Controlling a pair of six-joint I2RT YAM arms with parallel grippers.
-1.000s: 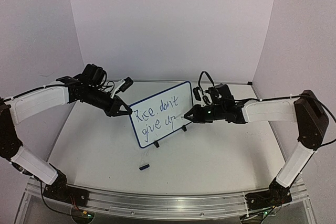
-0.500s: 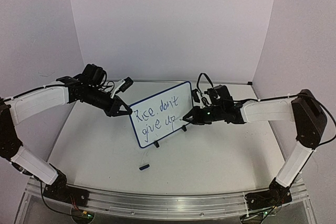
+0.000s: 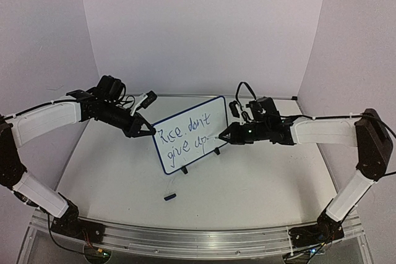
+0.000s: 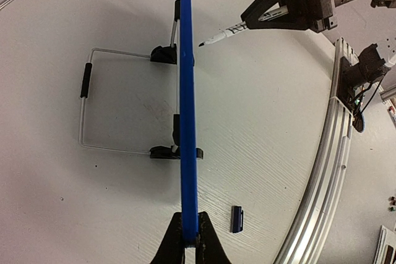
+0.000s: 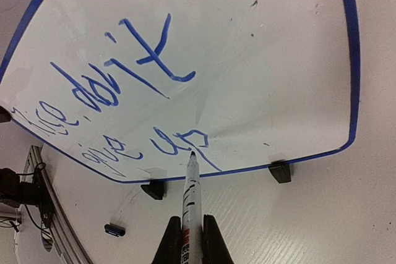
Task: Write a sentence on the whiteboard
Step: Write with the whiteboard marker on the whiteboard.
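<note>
Whiteboard (image 3: 189, 122) upright approx mid bench (image 3: 260, 177), your left gripper (image 3: 150, 132) pinching its left edge, right gripper (image 3: 224, 138) clamped on marker (image 5: 192, 196), w/ tip at "up" in sentence (image 3: 184, 138), lower line.

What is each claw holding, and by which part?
The left claw pinches the small rectangular blue-framed whiteboard by its side edge. The right claw grips the slim white marker pen by its barrel, tip pointing at the board.

one whiteboard (image 3: 212, 107), one marker (image 5: 190, 197), one cap (image 3: 169, 196)
</note>
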